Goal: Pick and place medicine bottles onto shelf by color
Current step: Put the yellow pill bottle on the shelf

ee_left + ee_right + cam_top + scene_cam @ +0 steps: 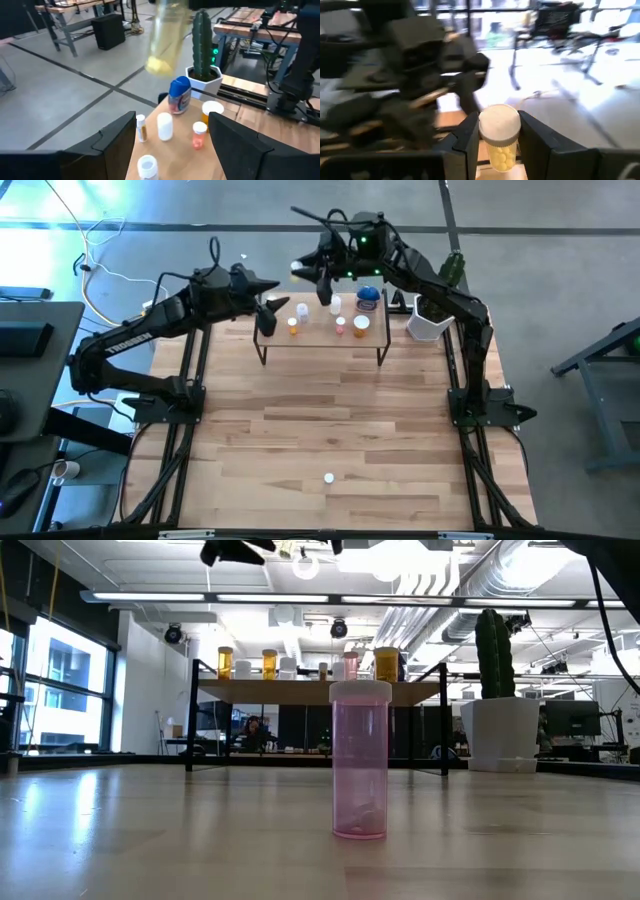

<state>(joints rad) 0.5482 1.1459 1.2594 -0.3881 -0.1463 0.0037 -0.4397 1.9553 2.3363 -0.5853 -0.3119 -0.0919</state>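
Nearest the front edge, well short of the shelf: a pink bottle (359, 760) stands upright and alone on the table (330, 430), white cap on, no arm close to it.
Step in hand: I would say a yellow-pill bottle (499, 136) is being carried to the shelf (322, 337), so this is the placing half of a pick and place.
Shelf top: small bottles stand in a loose row, orange ones (293, 326) spread along it, white ones (333, 305) mid-shelf, a blue-lidded jar (368, 297) toward the right arm's side.
Left gripper (170, 142): fingers partly open, holding nothing, just beside the shelf's left end and looking along the row.
Right gripper (497, 142): fingers pinching the yellow-pill bottle just under its white cap; it hangs above the far edge of the shelf, clear of the board.
Bottle against pincer: between the two fingers, upright, white cap standing above them.
Next move: my guess, lower it among the orange and amber bottles, into a gap wide enough that it tips nothing.
Beyond the shelf's right end: a white pot with a cactus (432, 320), not part of the sorting.
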